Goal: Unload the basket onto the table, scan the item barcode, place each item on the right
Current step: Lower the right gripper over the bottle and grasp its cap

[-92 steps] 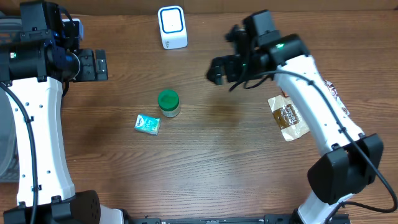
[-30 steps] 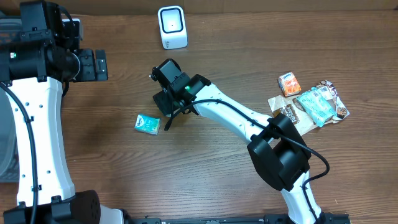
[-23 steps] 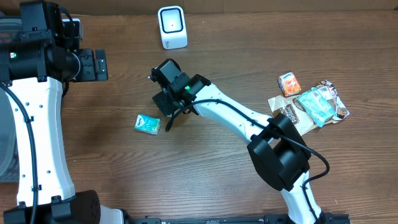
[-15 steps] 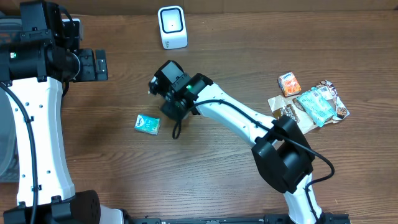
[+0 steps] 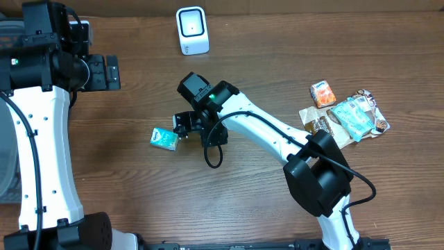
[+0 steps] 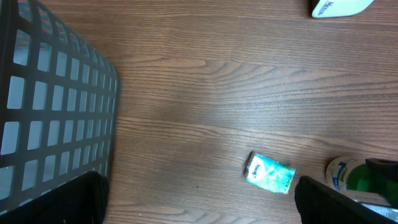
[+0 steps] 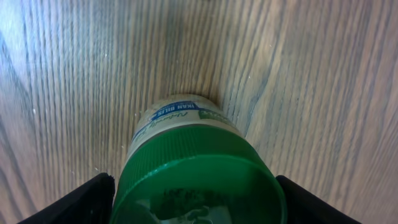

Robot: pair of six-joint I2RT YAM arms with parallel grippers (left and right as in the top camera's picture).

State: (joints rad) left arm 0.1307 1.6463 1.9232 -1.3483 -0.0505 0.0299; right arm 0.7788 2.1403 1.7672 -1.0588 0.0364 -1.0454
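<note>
At the far left stands the grey mesh basket [image 6: 56, 93]. The left gripper [image 5: 105, 73] hangs beside it with its claw spread wide and nothing in it, well away from anything that matters here.

Further in, a small teal packet [image 5: 164, 139] lies flat on the wooden table [image 5: 250, 201]. Just to its right is the item that seems to be in play, a white jar with a green lid [image 7: 186, 149]. It is upright rather than tipped over. Its long axis runs along the claw, lid towards the wrist and base pointing down, towards the table. From overhead it is hidden under the right gripper [image 5: 186, 125].

The two fingers [image 7: 87, 199] sit close on either side of the lid. I cannot tell whether they are pressing on it or merely flanking it, nor whether the far end of the jar rests on the wood.

The white barcode scanner [image 5: 192, 30] stands up the table, almost straight beyond the jar and well apart from it. The right arm is plainly the nearer one, so I would expect it to carry the jar that way. The printed band on the white wall is the likely place for the code, though no barcode shows. That wall, not the lid, would have to face the scanner.

Far right, a heap of snack packets [image 5: 347, 118] waits.
</note>
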